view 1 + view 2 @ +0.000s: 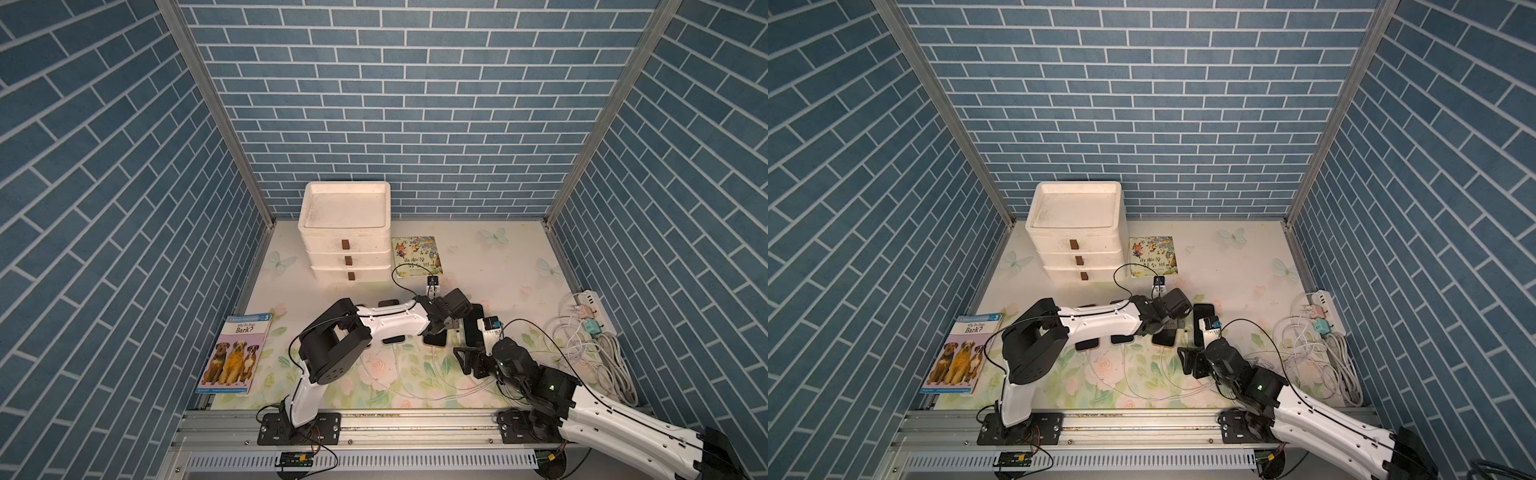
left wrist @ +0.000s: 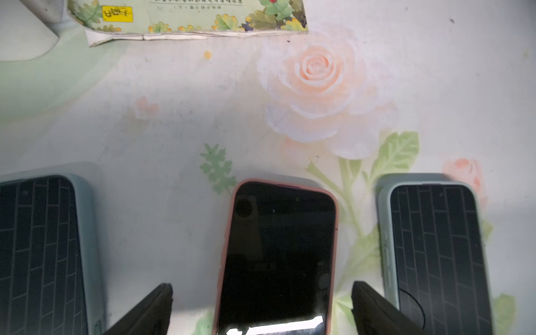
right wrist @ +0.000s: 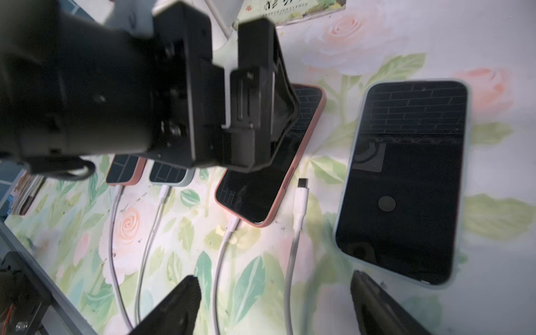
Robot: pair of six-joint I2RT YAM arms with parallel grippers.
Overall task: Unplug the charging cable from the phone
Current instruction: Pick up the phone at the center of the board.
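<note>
Left gripper (image 2: 261, 285): jaws wide open, astride the pink-cased, black-screened phone (image 2: 278, 246), gripping nothing.
Right gripper (image 3: 274, 278): released and empty, hovering off the phones' near ends.
Phone: flat on the floral counter (image 2: 174, 116), long axis running away from the robot.
Cable: thin white charging cable (image 3: 223, 246) plugged into the phone's near end, trailing back toward the robot.
Key relation: the plug lies just ahead of the right gripper, toward the left arm's side. I'd say the right arm is nearer to it.

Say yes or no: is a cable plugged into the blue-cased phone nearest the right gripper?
No; in the right wrist view the loose plug lies bare on the mat between the blue-cased phone and the pink-cased phone.
</note>
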